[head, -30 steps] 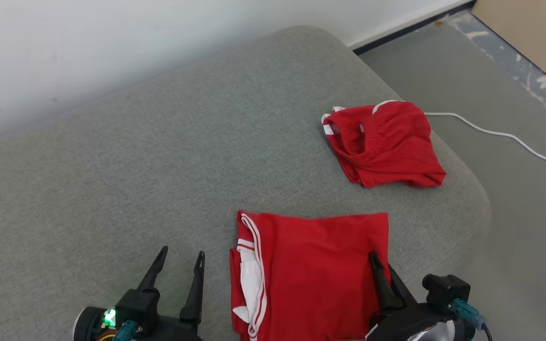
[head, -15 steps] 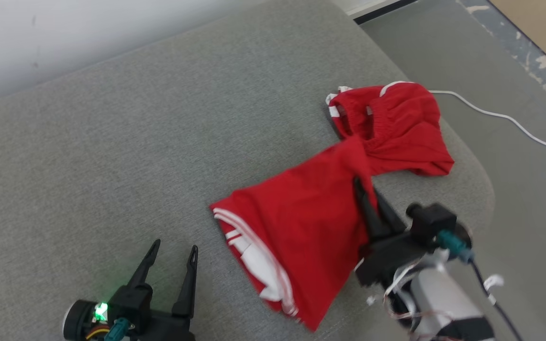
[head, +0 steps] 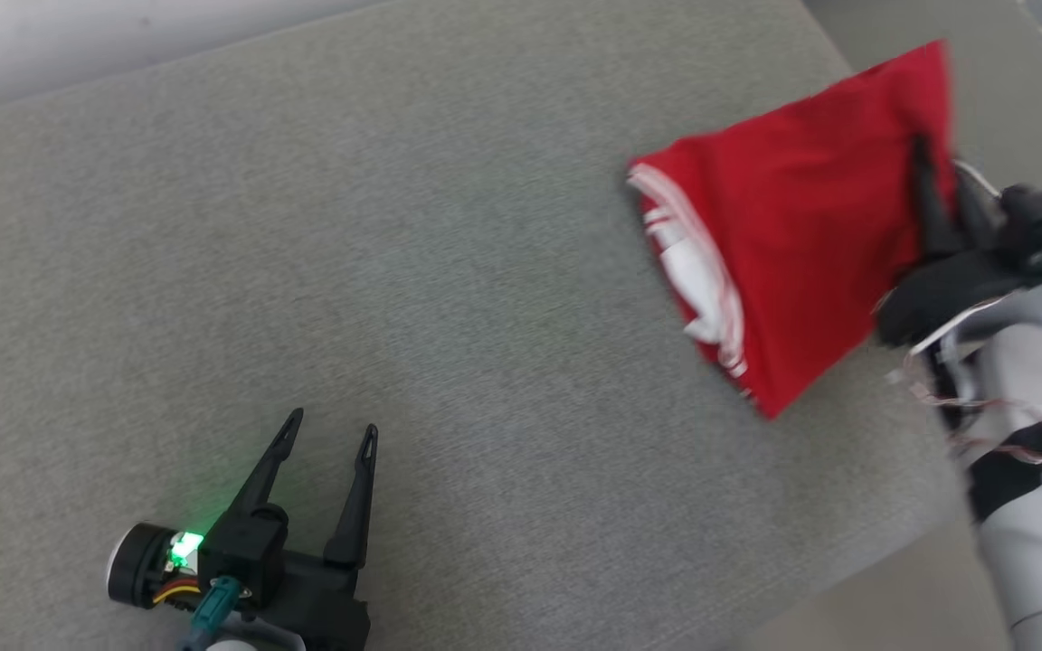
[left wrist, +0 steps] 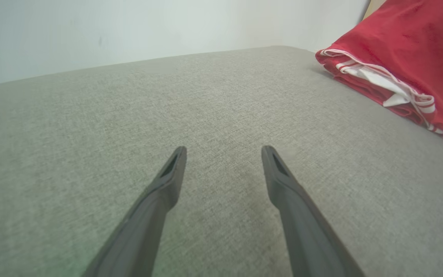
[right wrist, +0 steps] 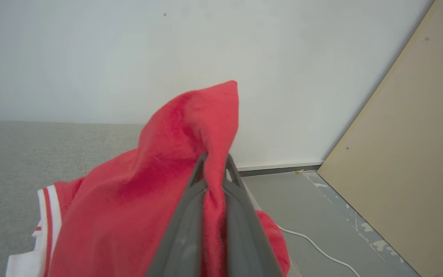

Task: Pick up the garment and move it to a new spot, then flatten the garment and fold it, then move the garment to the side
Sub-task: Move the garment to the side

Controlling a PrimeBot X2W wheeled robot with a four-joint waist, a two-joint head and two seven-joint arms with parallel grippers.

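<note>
The garment [head: 792, 244] is red with white stripes along one edge, folded, and hangs tilted over the far right of the grey cushion [head: 394, 271]. My right gripper [head: 933, 172] is shut on its upper right corner; in the right wrist view the red cloth [right wrist: 148, 200] bunches up between the fingertips [right wrist: 202, 173]. From the left wrist view the garment's [left wrist: 402, 50] striped edge sags down to the cushion's surface. My left gripper [head: 329, 432] stands open low over the cushion's front left, nothing between its fingers [left wrist: 167, 181].
Past the cushion's right end lies grey floor with a white cable [right wrist: 313, 246] and a leaning wooden board [right wrist: 406, 154]. A white wall [right wrist: 129, 57] runs behind. A bit of other red cloth [right wrist: 273, 234] shows under my right fingers.
My right gripper has lifted the folded garment from the cushion's front and carried it up and to the far right. The head camera has shifted. My left gripper stays open but has moved a little sideways and down.
</note>
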